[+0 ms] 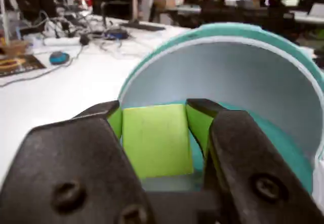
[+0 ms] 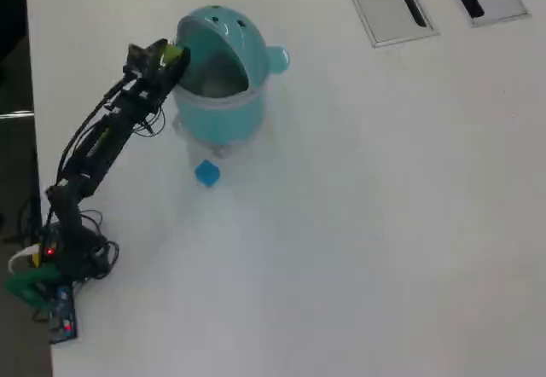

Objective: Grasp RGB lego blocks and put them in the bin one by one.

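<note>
Jaws clamped on yellow-green lego block (image 1: 157, 140), flat sides pinched, held at mouth of teal bin (image 2: 217, 95). Block looks light, stiff, smooth; side grip suits it. Blue block (image 2: 206, 173) on table (image 2: 367, 223) near bin base. Bin rim close ahead; open table elsewhere.

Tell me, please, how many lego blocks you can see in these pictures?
2. The yellow-green block is clamped in the gripper at the mouth of the teal bin. The blue block lies on the table beside the bin's base. No red block shows; it may be inside the bin.
</note>
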You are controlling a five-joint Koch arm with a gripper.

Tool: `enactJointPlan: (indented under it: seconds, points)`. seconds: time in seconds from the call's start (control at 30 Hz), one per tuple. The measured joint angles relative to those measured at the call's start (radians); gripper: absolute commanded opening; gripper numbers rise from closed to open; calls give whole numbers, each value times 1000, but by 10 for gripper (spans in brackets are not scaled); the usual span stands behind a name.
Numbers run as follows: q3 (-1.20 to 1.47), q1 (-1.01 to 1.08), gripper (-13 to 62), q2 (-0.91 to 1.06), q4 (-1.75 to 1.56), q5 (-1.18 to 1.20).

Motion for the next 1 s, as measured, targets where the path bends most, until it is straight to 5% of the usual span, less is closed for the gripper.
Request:
enactJointPlan:
  seconds: [0.1,0.13,0.33,1.0]
  points:
    - [-48,15,55,-58,-49,-35]
    - [-49,17,168,-61,-49,-54]
    - [17,23,291,-64,-141,-253]
    - [301,55,293,52,-296,-219]
